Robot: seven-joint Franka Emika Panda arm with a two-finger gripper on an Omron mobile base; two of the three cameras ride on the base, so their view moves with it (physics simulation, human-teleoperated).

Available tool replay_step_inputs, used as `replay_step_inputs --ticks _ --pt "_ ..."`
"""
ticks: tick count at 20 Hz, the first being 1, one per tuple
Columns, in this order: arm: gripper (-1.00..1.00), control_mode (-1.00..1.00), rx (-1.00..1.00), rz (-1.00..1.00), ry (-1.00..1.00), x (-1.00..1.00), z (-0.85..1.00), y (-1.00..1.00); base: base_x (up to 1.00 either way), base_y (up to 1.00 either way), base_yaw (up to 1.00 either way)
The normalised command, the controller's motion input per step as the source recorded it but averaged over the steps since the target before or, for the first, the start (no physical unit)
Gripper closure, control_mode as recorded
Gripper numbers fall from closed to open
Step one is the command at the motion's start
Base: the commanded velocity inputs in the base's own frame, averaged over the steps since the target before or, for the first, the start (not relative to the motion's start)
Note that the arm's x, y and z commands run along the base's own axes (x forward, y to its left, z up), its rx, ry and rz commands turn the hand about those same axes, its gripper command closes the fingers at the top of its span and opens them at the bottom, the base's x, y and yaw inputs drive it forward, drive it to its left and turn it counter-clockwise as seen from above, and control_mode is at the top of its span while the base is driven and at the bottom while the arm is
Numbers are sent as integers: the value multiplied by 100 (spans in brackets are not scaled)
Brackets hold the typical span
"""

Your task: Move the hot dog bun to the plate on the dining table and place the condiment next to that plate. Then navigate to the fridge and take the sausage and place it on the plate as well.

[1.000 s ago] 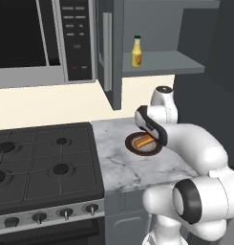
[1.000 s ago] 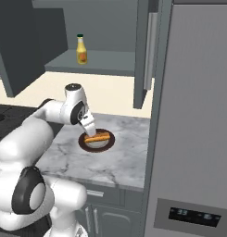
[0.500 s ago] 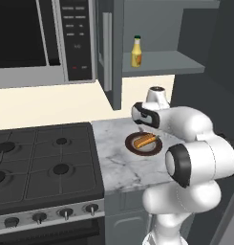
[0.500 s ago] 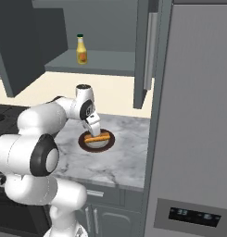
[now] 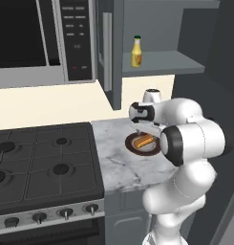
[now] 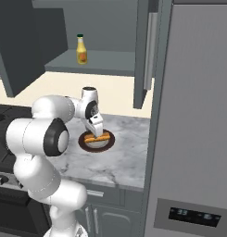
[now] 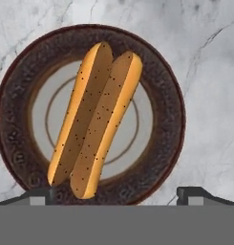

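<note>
The split tan hot dog bun with dark speckles (image 7: 95, 119) is lying across a round plate with a dark brown rim and pale centre (image 7: 171, 103), and that plate sits on the white-grey marble desk (image 5: 116, 165), just right of the black gas stove (image 5: 42, 162). In the hand view the bun runs diagonally over the plate, its lower end near the left tip.

The claw (image 7: 121, 194) hangs right above the bun with its two dark tips spread wide, one either side of the plate's near edge, nothing held between them. From the base cameras the claw (image 6: 97, 131) points down at the plate (image 6: 108, 141), close over the bun (image 6: 97, 137), but I can't tell from there whether it touches.

The yellow condiment bottle with a dark green cap (image 5: 136, 51) stands upright on the grey cabinet shelf (image 5: 166, 62) above the desk, well apart from the plate. The grey fridge (image 6: 193, 115) is just to the right of the desk.
</note>
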Motion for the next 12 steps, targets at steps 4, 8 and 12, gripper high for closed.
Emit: replay_step_inputs --ticks 4,8,12 --pt "-100 -100 0 0 0 8 -16 -3 0 0 0" --pt "-100 -100 0 0 0 19 -6 -5 0 0 0" --pt "-100 -100 0 0 0 21 -10 -1 0 0 0"
